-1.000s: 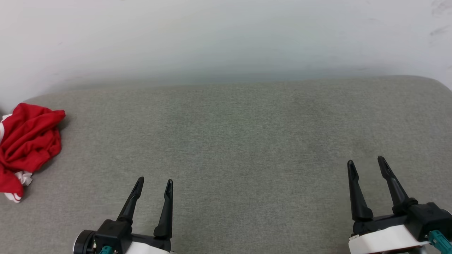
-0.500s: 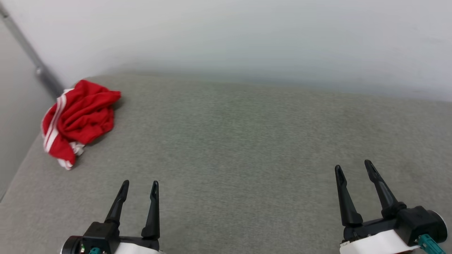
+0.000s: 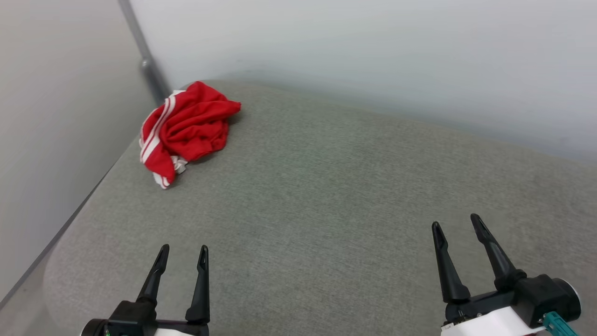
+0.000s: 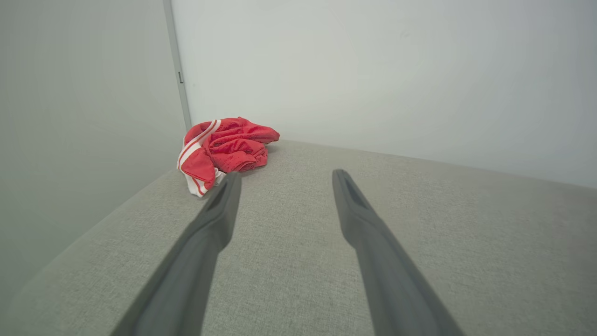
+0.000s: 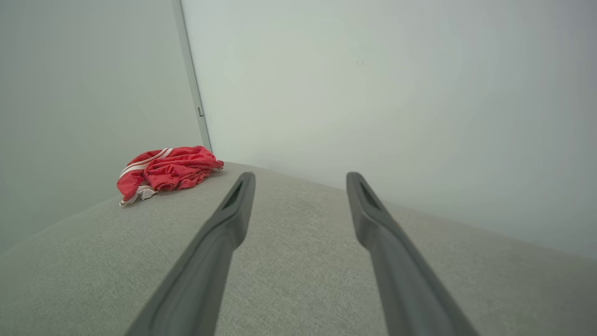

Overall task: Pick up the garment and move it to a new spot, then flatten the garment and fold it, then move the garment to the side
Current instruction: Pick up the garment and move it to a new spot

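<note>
- The bench (image 3: 326,196) has a grey woven fabric cover and a rounded corner at the lower left of the head view.
- A pale plain wall (image 3: 373,51) stands behind it, across the upper right.
- A second pale wall (image 3: 56,93) takes the upper left.
- A thin grey strip (image 3: 134,30) runs in the corner between them, with a small fitting (image 3: 147,63) on it.

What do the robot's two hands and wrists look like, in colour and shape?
The left hand and right hand each have two long, tapering black fingers, slotted near the tip, on a black base. The right wrist shows a white shell and a teal connector.
</note>
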`<state>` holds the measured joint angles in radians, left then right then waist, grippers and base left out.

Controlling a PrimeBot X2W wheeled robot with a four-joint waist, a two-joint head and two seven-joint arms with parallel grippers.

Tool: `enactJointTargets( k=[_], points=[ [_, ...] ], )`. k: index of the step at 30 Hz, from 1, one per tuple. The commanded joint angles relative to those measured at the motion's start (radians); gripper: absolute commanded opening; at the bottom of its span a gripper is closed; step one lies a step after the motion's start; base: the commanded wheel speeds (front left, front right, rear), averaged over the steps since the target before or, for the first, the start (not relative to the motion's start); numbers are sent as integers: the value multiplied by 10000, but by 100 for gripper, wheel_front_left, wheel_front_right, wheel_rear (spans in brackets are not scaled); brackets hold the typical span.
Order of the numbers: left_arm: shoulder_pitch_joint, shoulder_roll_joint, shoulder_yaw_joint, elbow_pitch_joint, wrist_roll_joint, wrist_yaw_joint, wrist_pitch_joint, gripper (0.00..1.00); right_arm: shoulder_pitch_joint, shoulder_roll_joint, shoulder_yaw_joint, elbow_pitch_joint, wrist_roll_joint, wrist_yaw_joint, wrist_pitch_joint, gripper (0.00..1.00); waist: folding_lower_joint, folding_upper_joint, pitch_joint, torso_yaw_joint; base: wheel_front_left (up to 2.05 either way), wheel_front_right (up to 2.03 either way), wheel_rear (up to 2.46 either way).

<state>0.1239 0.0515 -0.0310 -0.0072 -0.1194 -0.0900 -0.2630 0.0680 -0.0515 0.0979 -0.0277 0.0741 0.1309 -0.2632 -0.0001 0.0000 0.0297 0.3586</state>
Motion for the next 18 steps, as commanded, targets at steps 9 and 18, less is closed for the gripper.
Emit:
enactJointTargets(
  k=[9,18],
  points=[
    [176,-14,-59,-15,19,-89,-28,100,97,20,221,-36,75,-3,-25,100,1,0,24,878,0,0,0],
    [219,-14,-13,-71,-18,-145,-28,100,103,20,368,48,92,-3,-25,100,1,0,62,845,0,0,0]
  ],
)
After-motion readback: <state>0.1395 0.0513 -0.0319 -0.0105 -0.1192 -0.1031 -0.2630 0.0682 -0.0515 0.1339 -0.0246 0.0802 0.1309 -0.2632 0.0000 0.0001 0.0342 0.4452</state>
